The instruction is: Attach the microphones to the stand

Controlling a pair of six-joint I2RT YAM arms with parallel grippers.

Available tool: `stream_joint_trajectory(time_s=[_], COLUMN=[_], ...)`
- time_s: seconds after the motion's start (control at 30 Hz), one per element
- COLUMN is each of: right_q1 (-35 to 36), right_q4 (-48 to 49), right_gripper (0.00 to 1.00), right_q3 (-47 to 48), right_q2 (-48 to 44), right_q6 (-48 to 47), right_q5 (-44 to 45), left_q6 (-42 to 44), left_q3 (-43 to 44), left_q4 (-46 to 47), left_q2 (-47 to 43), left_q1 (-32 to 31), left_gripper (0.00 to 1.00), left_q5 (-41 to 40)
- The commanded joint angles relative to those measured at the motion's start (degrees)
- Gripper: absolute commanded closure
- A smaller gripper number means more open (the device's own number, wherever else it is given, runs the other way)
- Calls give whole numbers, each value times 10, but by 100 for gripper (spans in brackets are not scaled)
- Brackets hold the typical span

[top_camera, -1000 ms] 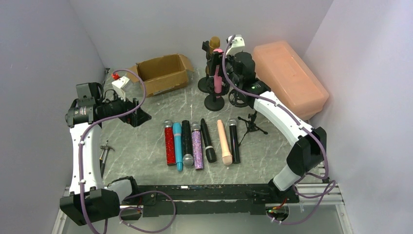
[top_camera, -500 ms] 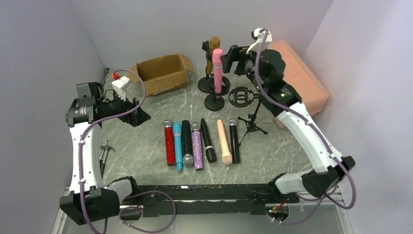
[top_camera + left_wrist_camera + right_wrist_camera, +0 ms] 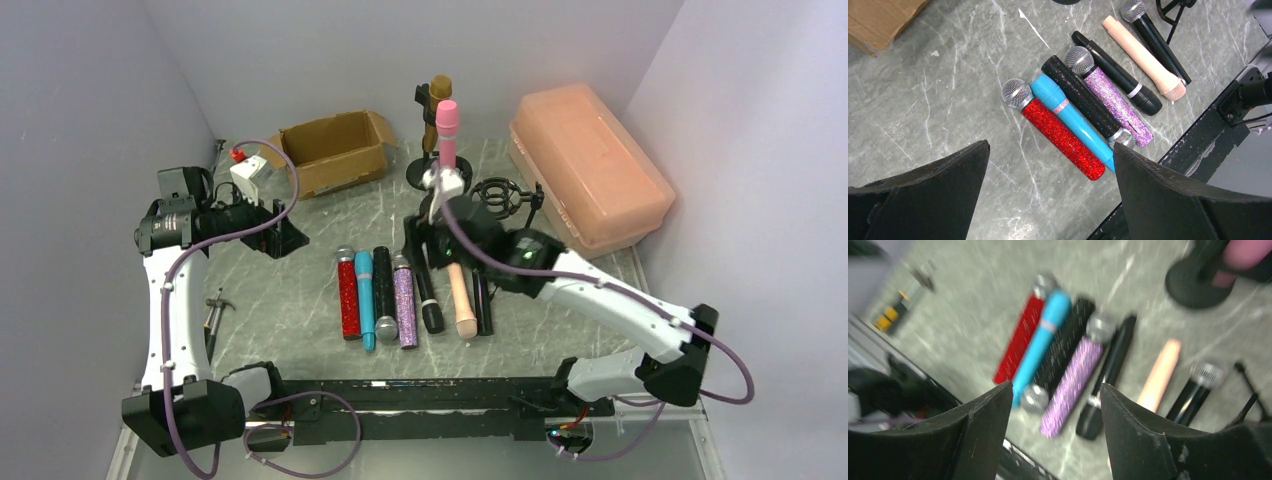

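Seven microphones lie in a row on the table: red glitter (image 3: 348, 300), blue (image 3: 366, 295), black glitter (image 3: 384, 285), purple glitter (image 3: 404, 300), black (image 3: 428, 300), peach (image 3: 463, 300), black (image 3: 483, 305). A pink microphone (image 3: 447, 125) stands upright in a black stand (image 3: 440, 210). A gold one (image 3: 438, 92) stands in a stand behind it. My right gripper (image 3: 417, 245) hovers open and empty above the row's far ends; its blurred view shows the purple microphone (image 3: 1075, 375) between the fingers. My left gripper (image 3: 285, 235) is open and empty, left of the row, above the bare table.
An open cardboard box (image 3: 335, 150) sits at the back left. A pink plastic case (image 3: 590, 165) lies at the back right. A small tripod with a ring shock mount (image 3: 505, 200) stands behind the row. A small tool (image 3: 213, 315) lies at the left.
My right arm left the pink microphone upright in its stand, swung up, then came down and forward over the row of microphones. The left arm has not moved.
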Motion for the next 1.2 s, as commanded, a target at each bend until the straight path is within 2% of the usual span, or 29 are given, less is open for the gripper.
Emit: stream_joint_trajectory(time_s=[0.0,0.23,0.47,0.67,0.93,1.17], right_q1=[35,37,36,38,37,35], right_q4=[-39,28,49,93,66,62], right_gripper=[35,42,49,51,51,46], right_q3=[-80,-176,-190,-159,-71,-76], right_q2=[26,52,100,157,263,287], right_q6=[75,98,104,106,96,103], right_q5=[26,32,40,-5,21,50], left_q6=[4,34,87,92,106,113], left_q3=[16,-19,-85,-120,-112,-110], left_q4=[1,3,3,26,6,-3], left_q2=[-9,-20,-7,-34,-47,-55], left_q1=[1,1,0,-1,-1,-1], left_gripper=[1,1,1,1,1,1], left_q5=[5,-7,-51,-43,-40,-34])
